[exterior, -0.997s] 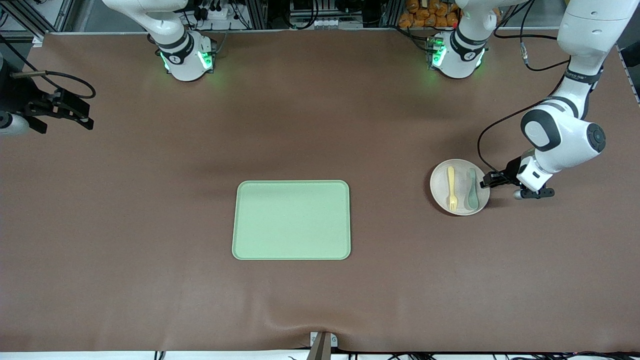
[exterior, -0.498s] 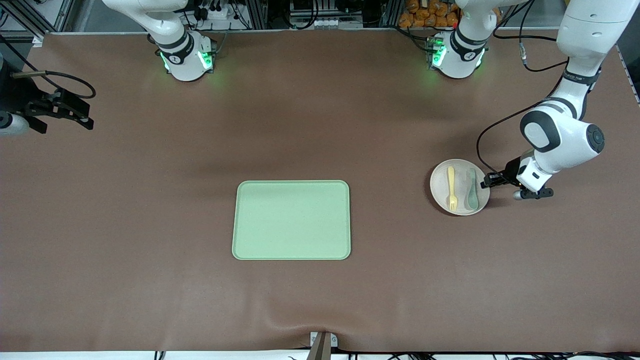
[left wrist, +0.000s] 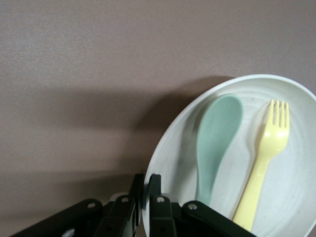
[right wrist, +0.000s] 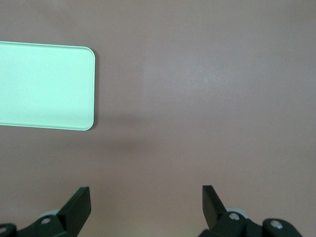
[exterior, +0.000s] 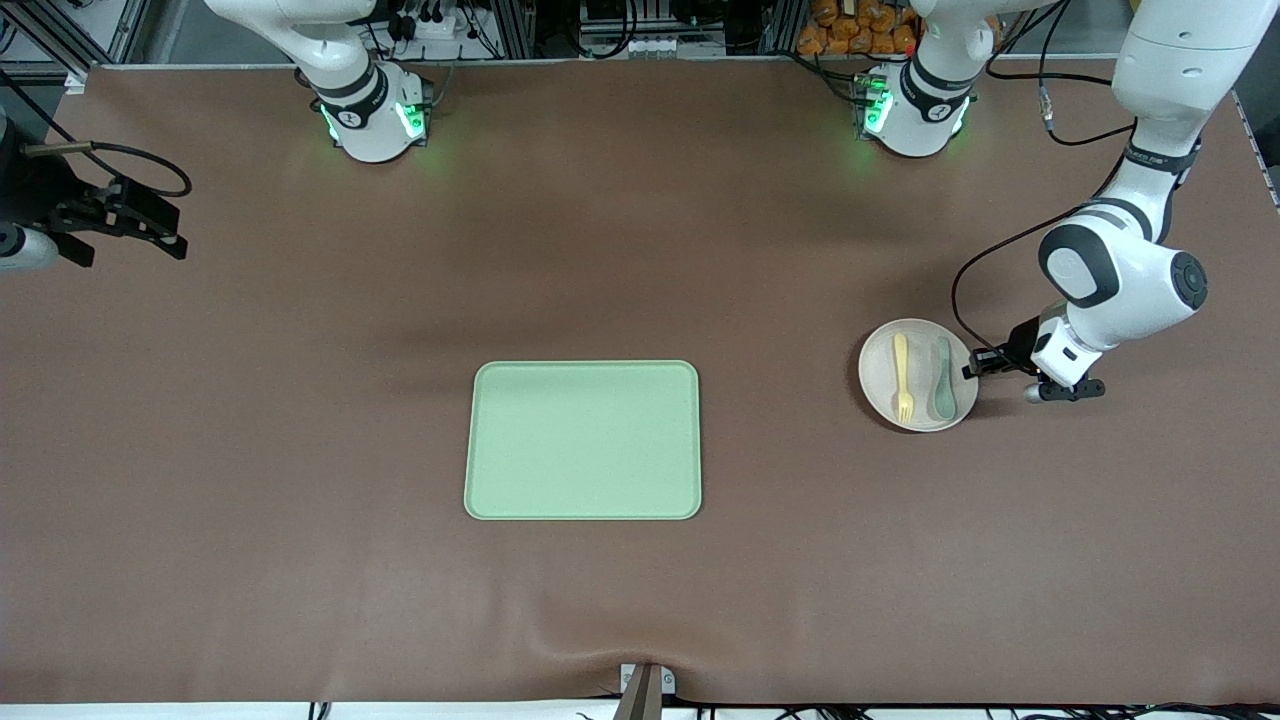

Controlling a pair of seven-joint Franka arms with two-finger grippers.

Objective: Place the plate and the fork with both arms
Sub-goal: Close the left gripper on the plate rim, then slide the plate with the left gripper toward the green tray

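Plate (exterior: 918,375) sat on the brown table (exterior: 300,450) toward the left arm's end, well apart from the tray (exterior: 582,440). Inside it, 2 utensils lay side by side w/ a gap between them: the pale yellow fork (exterior: 902,376) and a grey-green spoon (exterior: 943,379). Fork's tines pointed toward the front camera, spoon's bowl likewise. Spoon lay on the side of the plate by the left pincer, fork on the side toward the tray.

Left pincer (left wrist: 146,186) was at the plate's rim on the side away from the tray, jaws narrow and clamped on that rim: in the left wrist view one finger sat outside the rim, the other just inside, w/ the thin edge pinched between. Neither finger touched spoon or fork. Can't tell if the plate was off the table.

Tray: light green, rectangular, rounded corners, lying flat near the table's middle, nothing in it.

Right pincer (right wrist: 147,202) was at the right arm's end of the table, well apart from tray and plate, jaws wide, nothing between them. Right arm waited. Right wrist view showed bare table and two corners of the tray.
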